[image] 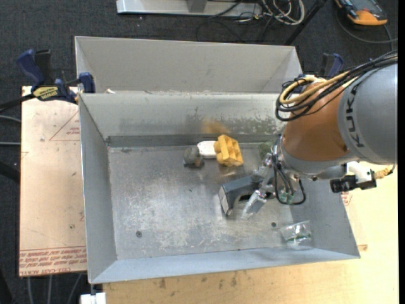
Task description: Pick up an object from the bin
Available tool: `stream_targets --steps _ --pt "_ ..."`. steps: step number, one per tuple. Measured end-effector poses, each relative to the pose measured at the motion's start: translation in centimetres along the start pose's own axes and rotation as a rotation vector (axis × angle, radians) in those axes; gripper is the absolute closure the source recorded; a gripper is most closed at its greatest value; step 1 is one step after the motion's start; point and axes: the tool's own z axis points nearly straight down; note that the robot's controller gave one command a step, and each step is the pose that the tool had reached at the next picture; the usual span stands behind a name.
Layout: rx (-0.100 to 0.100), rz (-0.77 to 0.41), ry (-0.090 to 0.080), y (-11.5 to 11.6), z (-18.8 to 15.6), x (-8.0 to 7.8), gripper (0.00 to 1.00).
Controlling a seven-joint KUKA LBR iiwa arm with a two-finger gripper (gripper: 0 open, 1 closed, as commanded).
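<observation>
- The grey metal bin [95, 189] takes up the middle of the frame. The arm [373, 119] comes in from the right edge, with its orange cover [313, 138] and a loop of cables [304, 90] sitting over the bin's right side.
- The pincer [254, 202] is down low in the bin, a bit right of centre. It's right up against the right-hand end of a dark grey block [233, 192] lying on the bin floor.
- Honestly can't tell from this angle how far open the pincer is, or whether it's got hold of the block at all. Touching it or just beside it is as far as I'd go.
- The block looks boxy and sits a bit tilted, with a lighter strip along its lower left edge.
- Up and left of the block, near the back wall, there's a little cluster. It's a yellow lumpy thing [228, 151], a small white piece [207, 148] touching its left side, and a grey-brown lump [193, 158] just left of that.
- Well apart from all of those, in the lower right corner of the bin, a crumpled clear plastic bit [296, 233] lies on its own.
</observation>
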Motion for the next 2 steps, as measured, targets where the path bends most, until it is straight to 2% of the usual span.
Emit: stream_targets --steps 1,2 --pt "0.002 0.087 0.003 0.51 2.57 0.66 1.00" --pt "0.002 0.087 0.003 0.51 2.57 0.66 1.00"
